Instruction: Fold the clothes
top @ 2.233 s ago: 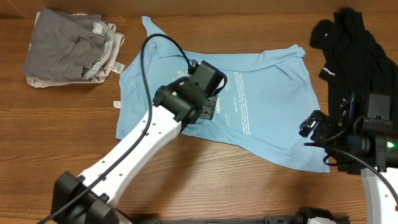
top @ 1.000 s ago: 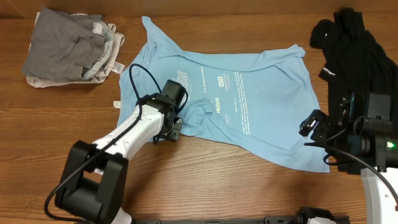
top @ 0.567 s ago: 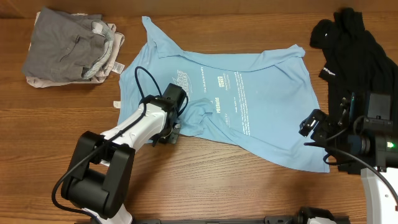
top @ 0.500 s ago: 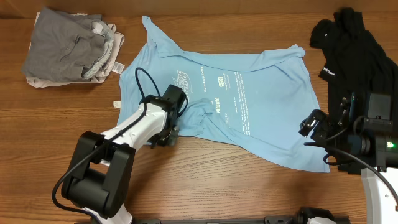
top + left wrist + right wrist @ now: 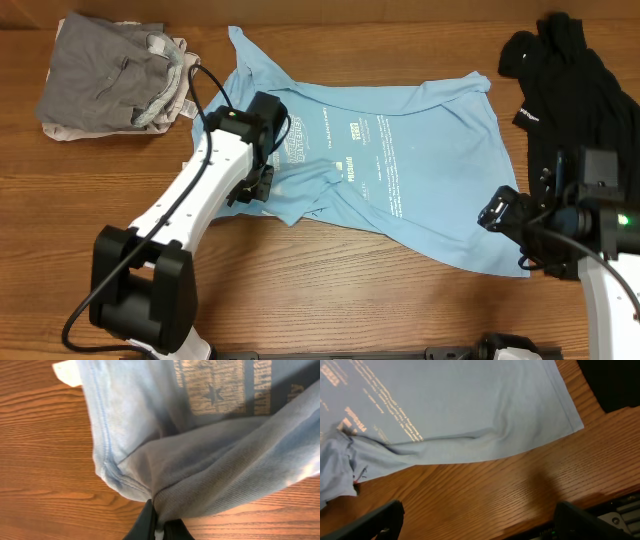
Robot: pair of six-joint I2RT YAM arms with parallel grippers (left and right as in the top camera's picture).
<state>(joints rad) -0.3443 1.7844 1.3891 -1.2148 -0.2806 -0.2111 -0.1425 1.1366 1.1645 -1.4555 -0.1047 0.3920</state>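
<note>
Where the left arm is ending, left gripper (image 5: 160, 527): pressing its jaws together, pinching a bunched fold of the blue T-shirt (image 5: 420, 170) near a hem.
Blue T-shirt: lying rumpled across the middle of the bench (image 5: 330, 300), gathering at the pinch.
Right gripper (image 5: 477, 522): standing wide apart, holding nothing, hovering over bare bench beside the shirt's lower right corner.
Black garment (image 5: 575, 90): lying heaped at the far right.

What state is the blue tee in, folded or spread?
Mostly spread: the blue T-shirt lies open on the table, only its edge bunched where the left gripper pinches it.
</note>
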